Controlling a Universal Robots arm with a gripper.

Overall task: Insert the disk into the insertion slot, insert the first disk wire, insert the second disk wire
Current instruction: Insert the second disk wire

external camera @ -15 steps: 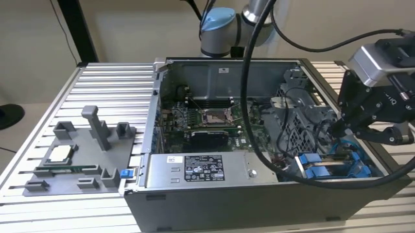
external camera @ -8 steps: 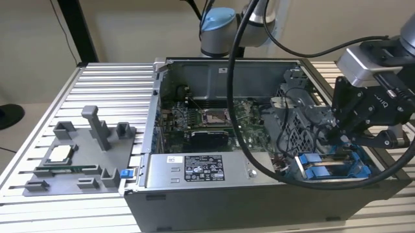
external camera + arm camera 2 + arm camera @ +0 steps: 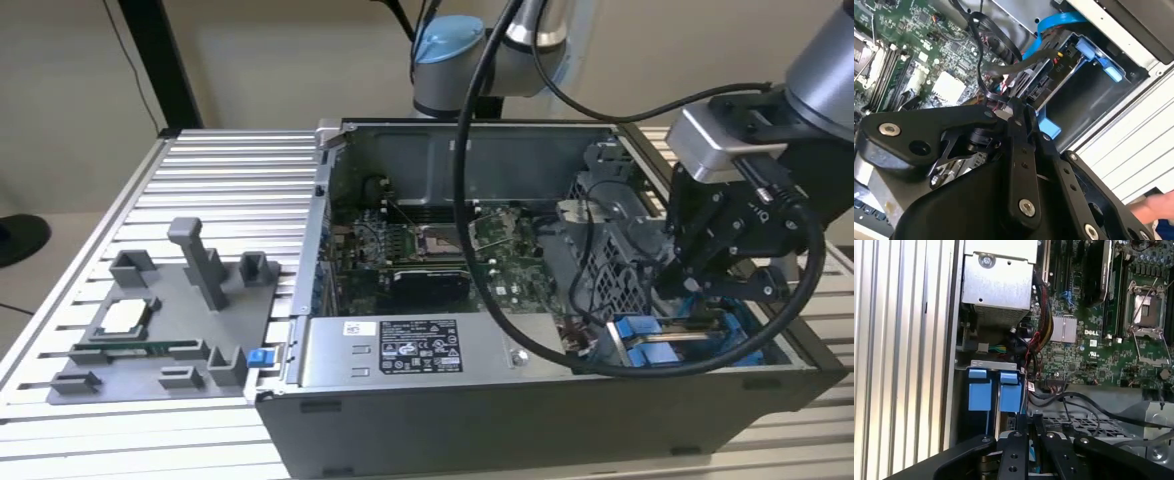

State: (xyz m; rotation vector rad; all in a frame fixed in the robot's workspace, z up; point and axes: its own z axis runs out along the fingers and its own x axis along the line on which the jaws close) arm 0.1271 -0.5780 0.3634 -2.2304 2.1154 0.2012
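Note:
In the second wrist view the disk (image 3: 1066, 67) sits in the insertion slot (image 3: 1089, 107), its blue frame (image 3: 1096, 57) at the bay's mouth. The slot's blue tabs (image 3: 994, 392) appear in the first wrist view, and its blue rails (image 3: 654, 340) in the exterior view at the case's right front. My gripper (image 3: 707, 285) hangs just above that bay. Its fingertips (image 3: 1016, 107) are pinched together on the end of a black disk wire (image 3: 981, 55), right beside the disk's rear edge. A blue flat cable (image 3: 1054, 22) runs past the disk. The fingers (image 3: 1021, 440) stand close together.
The open computer case (image 3: 534, 400) lies on a slatted aluminium table (image 3: 227, 170). Inside are the motherboard (image 3: 427, 245), a labelled grey power-supply box (image 3: 400, 350) and a perforated cage (image 3: 607, 260). A grey fixture plate (image 3: 160, 330) lies at the exterior view's left. A person's hand (image 3: 1154, 207) is near the case.

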